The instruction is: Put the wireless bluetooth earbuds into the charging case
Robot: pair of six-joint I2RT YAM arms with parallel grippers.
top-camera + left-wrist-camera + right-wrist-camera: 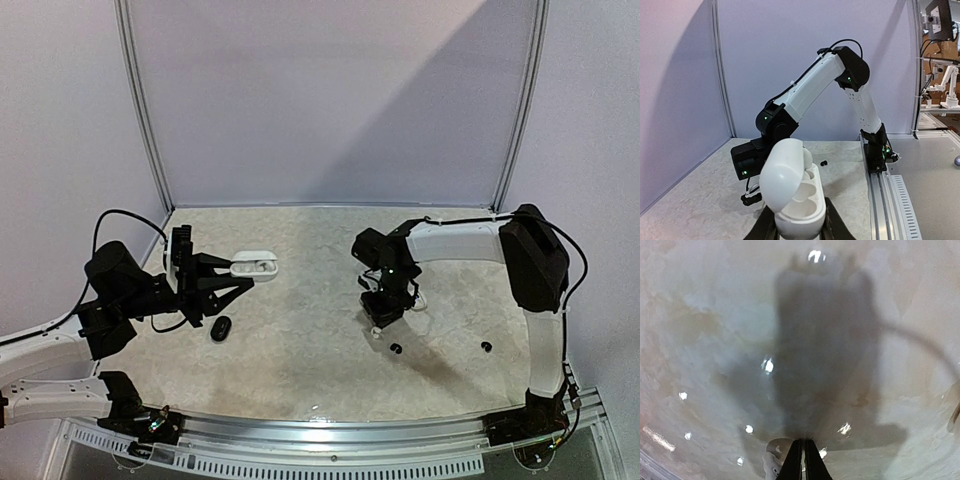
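Top external gave us a marbled beige table (300,370) and lilac walls (330,100). Our left gripper (800,227) pinched the open white charging case (790,195). The right gripper (803,460) had its fingers pressed together, with a white earbud (772,462) just beside them at nine o'clock.

Left claw (800,220) clamped, right claw (803,460) pinched shut, pointing down

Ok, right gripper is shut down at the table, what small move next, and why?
Probably lift the right gripper slightly: its fingers look shut with a white earbud beside them, grip unclear. The left gripper holds the charging case open, waiting.
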